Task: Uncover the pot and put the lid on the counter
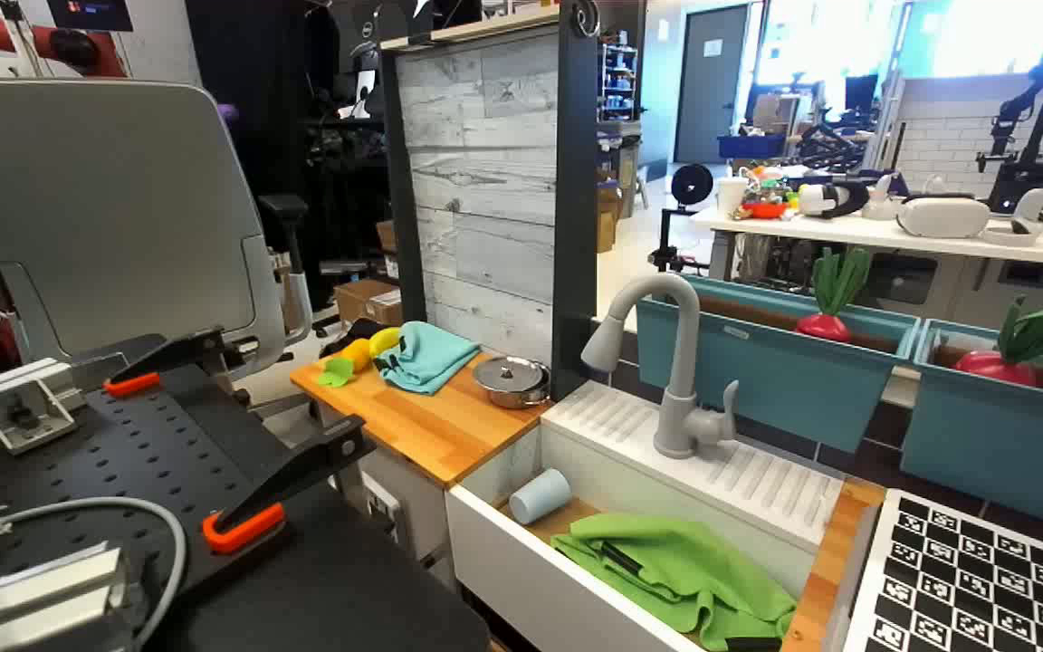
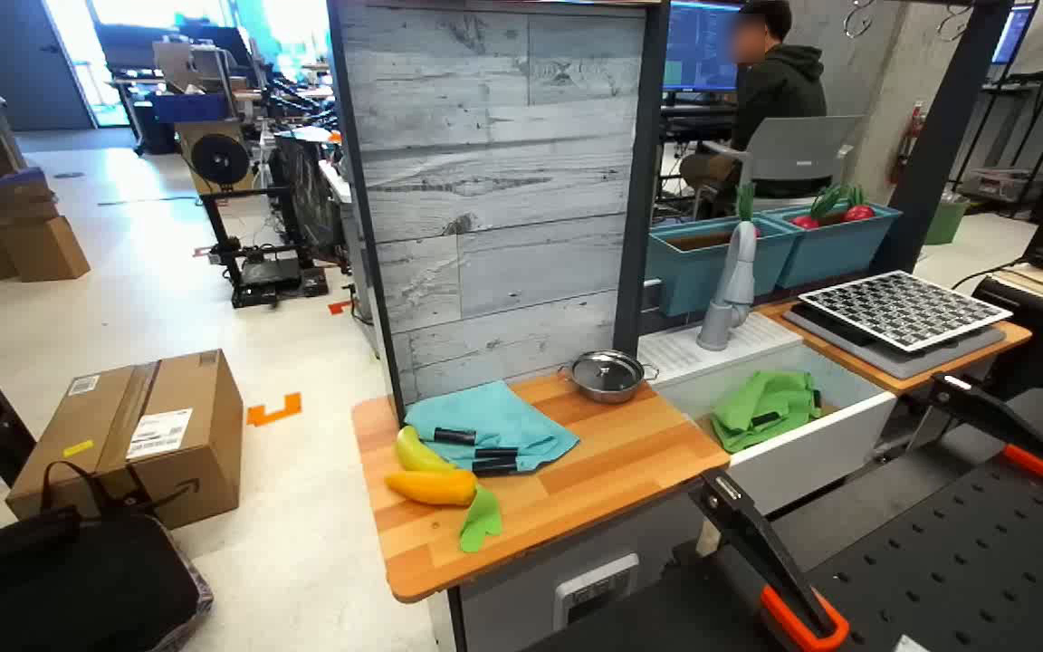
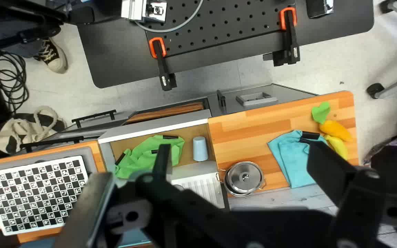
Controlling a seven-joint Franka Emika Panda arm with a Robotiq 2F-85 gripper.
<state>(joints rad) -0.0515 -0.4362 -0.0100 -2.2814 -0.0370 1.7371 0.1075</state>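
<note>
When checked across all views, found lid (image 3: 245,177) lying over pot (image 2: 609,395) on bench (image 3: 246,137), near sink (image 1: 512,561). From wrist view, noted crescent of pot rim exposed. Farther along bench, logged teal cloth (image 3: 289,156), then yellow piece (image 3: 337,148) and orange piece (image 3: 336,130). In sink, saw green cloth (image 3: 153,150) and pale blue cup (image 3: 200,148). In wrist-view foreground, saw hand (image 3: 239,155) spread wide.

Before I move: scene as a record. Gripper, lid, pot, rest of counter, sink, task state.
gripper: open, holding nothing
lid: resting on the pot; whether fully seated, hard to tell
pot position: on the counter, at the end by the sink
also on counter: teal cloth, yellow item, orange item, green leaf-shaped piece
in sink: green cloth, light blue cup lying on its side
task state: pot not yet uncovered
</note>
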